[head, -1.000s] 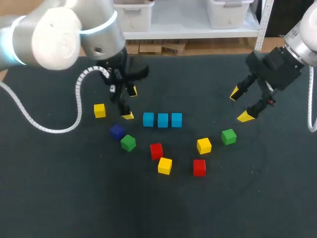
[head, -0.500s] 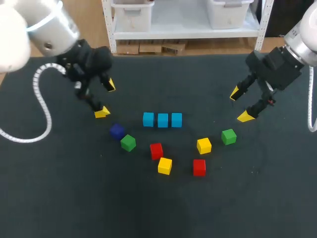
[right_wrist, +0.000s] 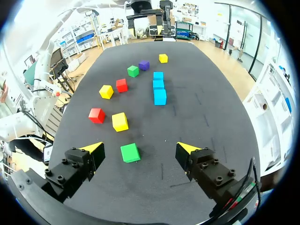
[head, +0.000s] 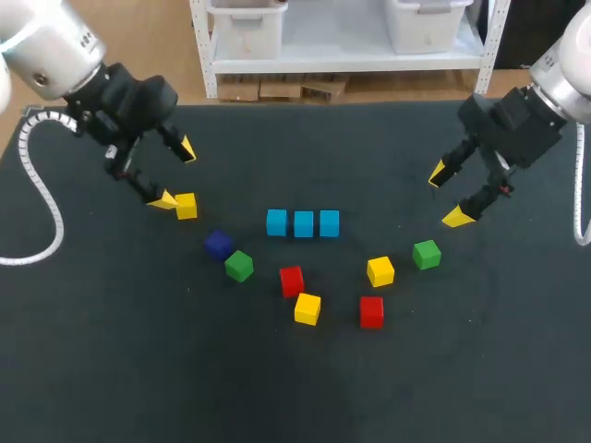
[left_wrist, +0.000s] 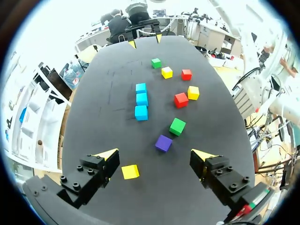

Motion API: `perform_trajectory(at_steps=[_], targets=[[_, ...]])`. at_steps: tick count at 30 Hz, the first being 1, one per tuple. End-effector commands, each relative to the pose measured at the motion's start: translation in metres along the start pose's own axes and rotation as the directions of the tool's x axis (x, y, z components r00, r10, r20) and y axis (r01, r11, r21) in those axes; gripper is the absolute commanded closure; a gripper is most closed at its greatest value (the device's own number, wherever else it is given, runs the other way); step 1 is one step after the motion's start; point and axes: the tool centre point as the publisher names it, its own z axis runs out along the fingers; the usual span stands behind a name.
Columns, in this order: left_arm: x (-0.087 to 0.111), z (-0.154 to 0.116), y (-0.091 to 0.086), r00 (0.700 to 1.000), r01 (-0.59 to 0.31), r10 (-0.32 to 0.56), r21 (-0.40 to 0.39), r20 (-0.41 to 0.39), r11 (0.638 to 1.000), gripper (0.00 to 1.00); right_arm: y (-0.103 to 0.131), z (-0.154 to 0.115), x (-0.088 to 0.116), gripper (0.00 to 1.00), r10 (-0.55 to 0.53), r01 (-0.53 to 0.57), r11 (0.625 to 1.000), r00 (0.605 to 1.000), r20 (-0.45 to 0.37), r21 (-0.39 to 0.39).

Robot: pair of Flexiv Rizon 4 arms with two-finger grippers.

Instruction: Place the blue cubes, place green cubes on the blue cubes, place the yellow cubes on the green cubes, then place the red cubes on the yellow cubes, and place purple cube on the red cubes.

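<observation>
Blue cubes [head: 303, 223] sit in a tight row of three, so I'd judge greens come next. The right end effector [head: 448, 195], fingers wide apart, hovers near one green cube [head: 426, 254]; it should drop squarely and pinch opposite flat faces. The left end effector [head: 175, 173], also spread, has one tip just beside a yellow cube [head: 186, 206]. They are small, sharp-edged, smooth blocks on a dark, matte tabletop [head: 517, 369].

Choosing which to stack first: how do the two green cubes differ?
The left green cube sits close beside the small purple cube; the right green cube stands clear of its nearest neighbour, a yellow cube. The right green cube lies near the right gripper, jaws open; the left green cube is farther from the left gripper, also open. Both look the same size, flat on the dark table, unstacked.
</observation>
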Motion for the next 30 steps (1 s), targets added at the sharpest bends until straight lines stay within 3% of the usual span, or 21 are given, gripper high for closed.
perform_trajectory(at_steps=[1,15,21,30], targets=[[0.001,0.000,0.000,1.000,-0.002,0.002,-0.001,0.002,1.000,0.00,0.000,0.000,0.000,0.00,-0.001,0.001,1.000,1.000,0.002,-0.001],[0.001,0.000,0.000,1.000,-0.002,0.002,-0.001,0.002,1.000,0.00,0.000,0.000,0.000,0.00,-0.001,0.001,1.000,1.000,0.002,-0.001],[0.001,0.000,0.000,1.000,-0.002,0.002,-0.001,0.002,1.000,0.00,-0.006,-0.007,0.013,0.00,-0.140,0.139,0.988,0.990,-0.027,-0.061],[0.001,0.000,0.000,1.000,-0.002,0.002,-0.001,0.002,1.000,0.00,0.014,-0.008,0.029,0.00,-0.289,0.282,0.954,0.956,-0.059,-0.106]])
